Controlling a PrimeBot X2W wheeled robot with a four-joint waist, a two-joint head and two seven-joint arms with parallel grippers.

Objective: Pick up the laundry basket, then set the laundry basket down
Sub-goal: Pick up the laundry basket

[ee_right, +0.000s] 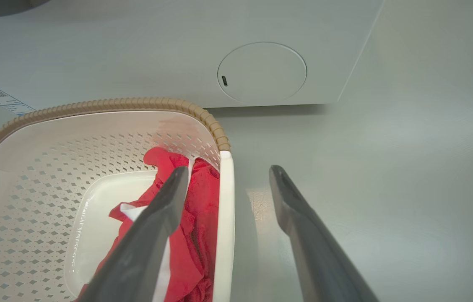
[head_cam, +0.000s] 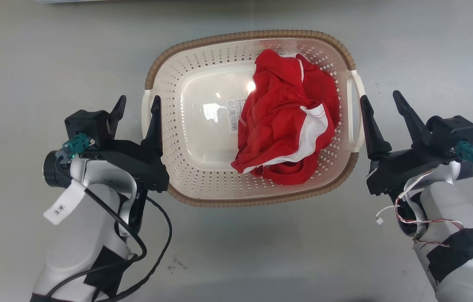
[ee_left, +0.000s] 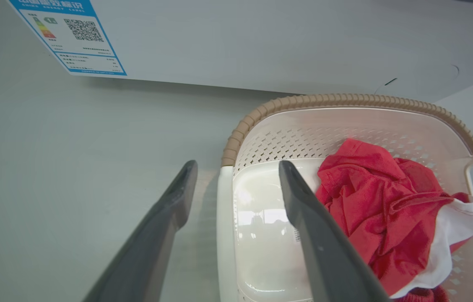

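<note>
Looking down from the head, shows a cream-white perforated laundry basket (head_cam: pixel 186 176) resting on a grey floor (head_cam: pixel 52 50), open side up, long axis running left to right and turned slightly askew. Holds a crumpled red garment (head_cam: pixel 287 121) with white trim, heaped toward the right end and covering part of a barcode label (head_cam: pixel 233 113) on the bottom. Shows the left end effector (head_cam: pixel 139 102) spread wide astride the white left handle (head_cam: pixel 146 113), gripping nothing; likewise the right end effector (head_cam: pixel 379 97), spread wide at the right handle (head_cam: pixel 358 82), gripping nothing. Cannot judge contact between fingers and plastic. Adds, from the left wrist, a white appliance panel (ee_left: pixel 261 42) behind the basket, bearing a blue-edged energy label (ee_left: pixel 68 33) cut off at the top, print too small to read. Adds, from the right wrist, a round cap (ee_right: pixel 261 72) on that panel. Cuts off the near basket wall in both wrist views.
</note>
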